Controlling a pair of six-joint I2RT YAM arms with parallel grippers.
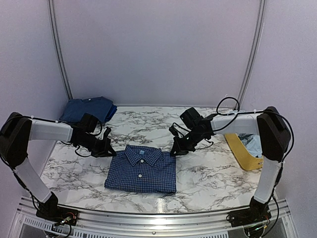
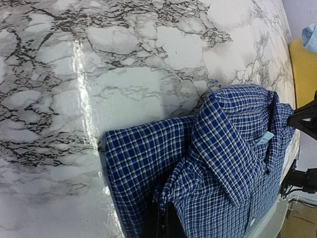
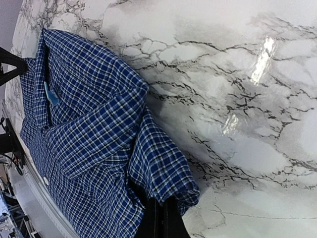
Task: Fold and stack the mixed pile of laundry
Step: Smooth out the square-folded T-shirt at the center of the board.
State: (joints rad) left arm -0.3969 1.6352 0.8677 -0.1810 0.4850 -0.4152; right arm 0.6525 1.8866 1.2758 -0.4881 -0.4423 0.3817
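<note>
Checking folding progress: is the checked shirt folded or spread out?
Folded. The checked shirt lies as a compact rectangle, collar up, sleeves tucked out of sight, on the marble table.

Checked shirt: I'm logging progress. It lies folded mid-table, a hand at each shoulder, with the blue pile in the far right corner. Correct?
No: the top view shows the blue pile in the far left corner. The checked shirt does lie folded mid-table, with the left hand and right hand at its shoulders.
</note>
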